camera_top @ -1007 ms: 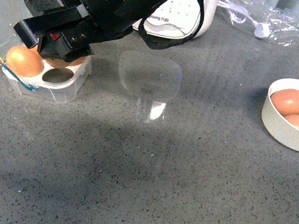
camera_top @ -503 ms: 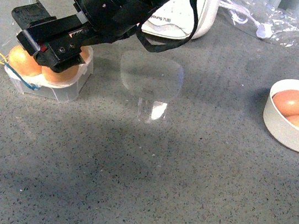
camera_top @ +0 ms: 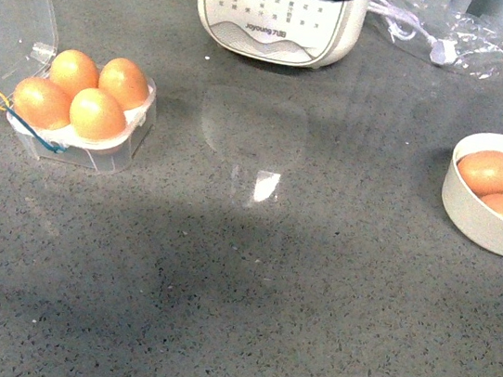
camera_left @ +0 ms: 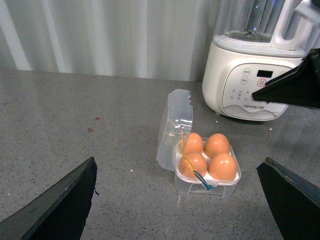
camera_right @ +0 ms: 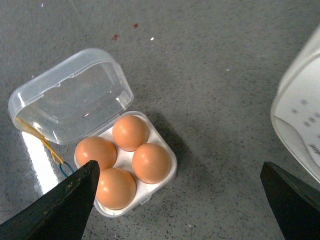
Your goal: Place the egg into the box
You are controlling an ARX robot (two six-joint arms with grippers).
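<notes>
Left pincer (camera_left: 178,160) is spread wide and holds nothing; right pincer (camera_right: 180,163) is spread wide and empty too. At the left of the front frame, the box (camera_top: 111,155) sits on the grey counter (camera_top: 246,291), with its clear lid (camera_top: 10,5) open at upper left. All four slots hold brown eggs. The egg (camera_top: 98,114) fills the nearer right slot. Elastic bands (camera_top: 30,132) hang at the box's left edge. A white bowl (camera_top: 471,229) holding three more eggs sits at the right edge.
</notes>
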